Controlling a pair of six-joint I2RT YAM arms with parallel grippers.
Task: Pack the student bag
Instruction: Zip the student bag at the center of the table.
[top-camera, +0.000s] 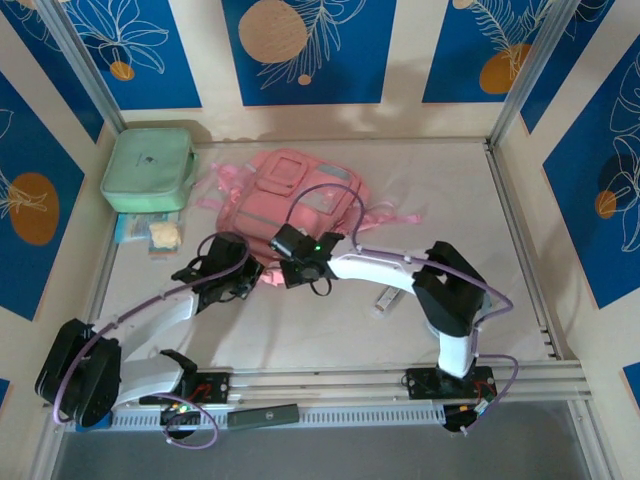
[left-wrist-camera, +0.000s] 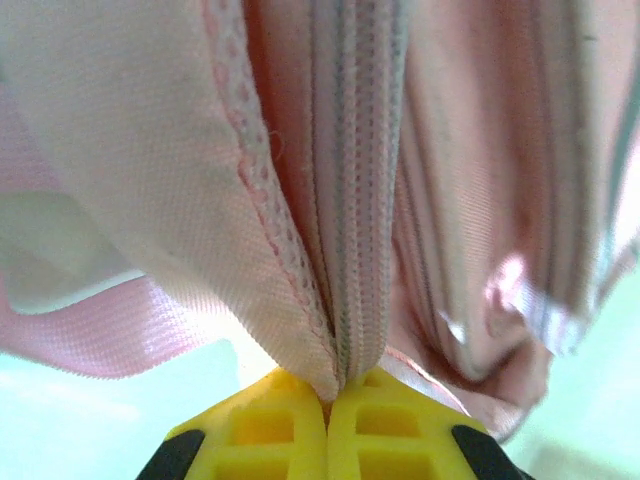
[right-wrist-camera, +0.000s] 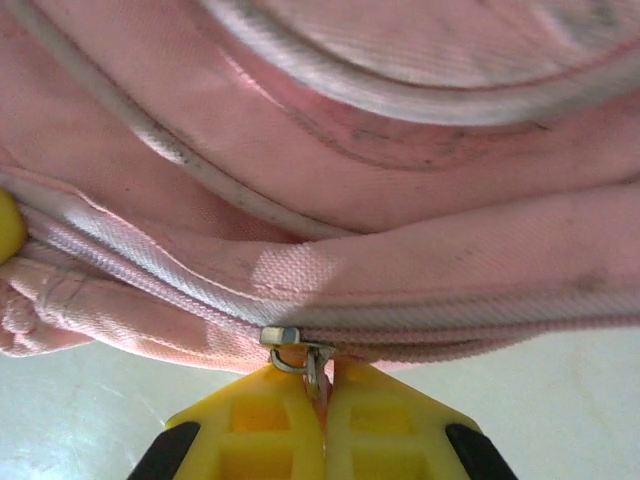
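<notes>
The pink student bag (top-camera: 300, 190) lies flat at the middle back of the table. Both grippers meet at its near edge. My left gripper (top-camera: 250, 276) is shut on a fold of the bag's fabric beside the zipper tape (left-wrist-camera: 345, 250); its yellow fingertips (left-wrist-camera: 270, 425) pinch the cloth from below, gripper (left-wrist-camera: 329, 397). My right gripper (top-camera: 288, 268) is shut on the metal zipper pull (right-wrist-camera: 316, 366), which hangs from the slider (right-wrist-camera: 282, 336) on the bag's zipper line, gripper (right-wrist-camera: 323, 390). The bag (right-wrist-camera: 400, 150) fills the space just above the fingers.
A mint-green square zipped case (top-camera: 148, 168) sits at the back left, with small packets (top-camera: 160, 235) in front of it. A small light object (top-camera: 388, 298) lies on the table right of the bag. A dark bar (top-camera: 262, 415) rests on the front rail.
</notes>
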